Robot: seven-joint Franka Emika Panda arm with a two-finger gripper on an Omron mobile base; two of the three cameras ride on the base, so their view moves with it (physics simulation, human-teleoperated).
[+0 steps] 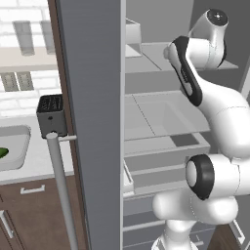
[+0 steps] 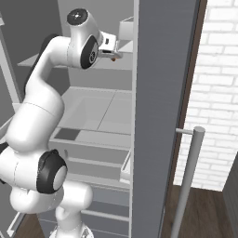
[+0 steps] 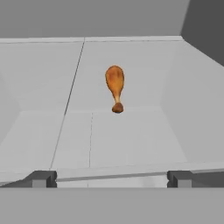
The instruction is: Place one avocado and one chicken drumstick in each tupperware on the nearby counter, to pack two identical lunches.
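Left of the open fridge door, in the left base view, the pale off-white tabletop [image 1: 34, 166] carries a shallow light-grey rectangular tupperware tub [image 1: 13, 146] at the frame's edge. A bright green patch, probably the green avocado [image 1: 3, 152], lies inside it; too little shows to be sure. A dark slotted toaster [image 1: 51, 115] stands just behind the tub. The white arm reaches up into the grey fridge interior; the second tub cannot be judged from this side.

Right base view: the arm's wrist sits high, level with an upper grey fridge shelf [image 2: 116, 62]. The grey drawer bin [image 2: 93, 111] below looks bare from this angle.

Hand view: the jaws [image 3: 109, 178] stand wide apart, gripping nothing. Ahead, well apart from the finger tips [image 3: 41, 178], a slim orange chicken drumstick [image 3: 115, 87] lies alone on the see-through upper fridge shelf, bulbous end away, bone end toward the camera.

Judgement: early stage. At most one avocado appears packed; this drumstick is not yet grasped, and the rest of the packing looks left to do.
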